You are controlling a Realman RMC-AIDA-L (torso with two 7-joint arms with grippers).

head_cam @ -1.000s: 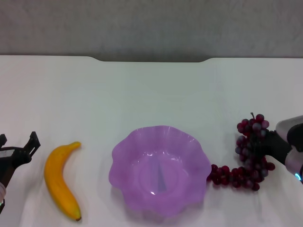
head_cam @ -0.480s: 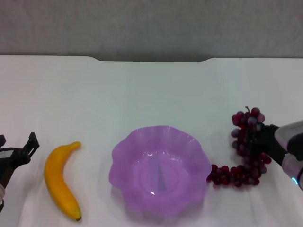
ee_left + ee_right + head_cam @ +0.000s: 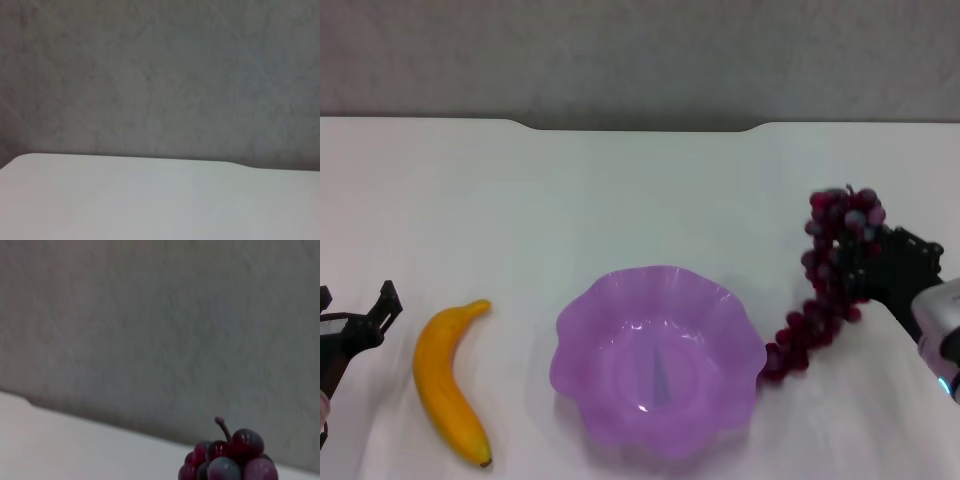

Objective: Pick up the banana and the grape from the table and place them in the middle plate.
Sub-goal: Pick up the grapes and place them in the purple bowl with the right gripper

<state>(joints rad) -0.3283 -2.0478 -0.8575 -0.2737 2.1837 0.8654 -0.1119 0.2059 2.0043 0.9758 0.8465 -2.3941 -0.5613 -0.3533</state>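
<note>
Right gripper (image 3: 868, 262) clamped on the upper part of the grape (image 3: 828, 280), stem end above the fingers, lower grapes trailing down toward the rim of the middle plate (image 3: 657, 360). Left gripper (image 3: 355, 318) at the table (image 3: 620, 190) edge, fingers apart, with the banana (image 3: 448, 378) lying just beside them, between gripper and plate.
</note>
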